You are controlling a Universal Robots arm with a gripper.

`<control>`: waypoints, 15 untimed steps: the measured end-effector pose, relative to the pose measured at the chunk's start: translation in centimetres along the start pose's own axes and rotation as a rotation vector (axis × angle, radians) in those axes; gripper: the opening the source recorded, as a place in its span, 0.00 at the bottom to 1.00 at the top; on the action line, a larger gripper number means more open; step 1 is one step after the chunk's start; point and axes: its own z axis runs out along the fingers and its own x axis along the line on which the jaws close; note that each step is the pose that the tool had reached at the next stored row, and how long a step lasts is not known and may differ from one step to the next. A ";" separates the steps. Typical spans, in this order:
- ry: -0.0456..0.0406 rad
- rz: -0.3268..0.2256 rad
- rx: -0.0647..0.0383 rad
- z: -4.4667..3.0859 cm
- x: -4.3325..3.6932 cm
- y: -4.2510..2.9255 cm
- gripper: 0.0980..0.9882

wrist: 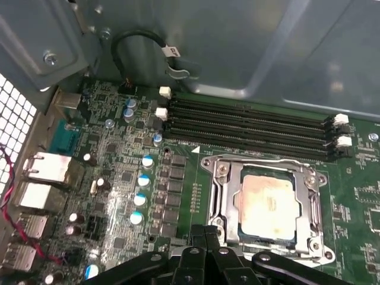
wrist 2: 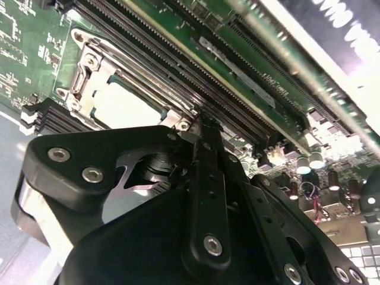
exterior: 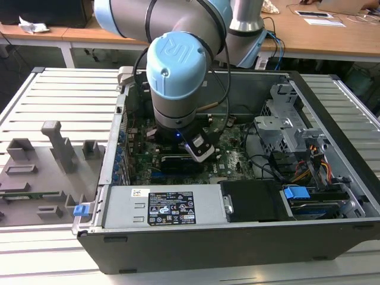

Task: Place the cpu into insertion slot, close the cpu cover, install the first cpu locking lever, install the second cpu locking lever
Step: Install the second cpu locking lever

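Note:
The cpu (wrist: 267, 202) (wrist 2: 123, 105), a square chip with a silvery-beige top, lies flat in the insertion slot (wrist: 212, 167) on the green motherboard. The silver cpu cover (wrist: 309, 199) (wrist 2: 83, 77) lies down over it, its window framing the chip. A thin metal locking lever (wrist: 261, 158) (wrist 2: 139, 68) runs along the cover's edge next to the memory slots. My gripper (wrist: 205, 230) (wrist 2: 205, 122) stands at the socket's edge with its black fingers (wrist 2: 208, 154) pressed together, tips by a corner of the cover. Nothing shows between them.
Long black memory slots (wrist: 249, 124) run beside the socket. The open computer case (exterior: 332, 101) has steel walls all round, a power supply (exterior: 160, 208) at the front, drive bays and cables (exterior: 297, 160) at the exterior view's right. A grey parts fixture (exterior: 41, 160) lies outside at that view's left.

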 end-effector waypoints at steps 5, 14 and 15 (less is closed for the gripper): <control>0.0000 0.000 -0.001 0.18 0.09 0.13 0.01; -0.0003 0.000 -0.001 -0.34 0.13 -0.20 0.01; -0.0003 0.000 -0.002 -0.55 0.11 -0.11 0.01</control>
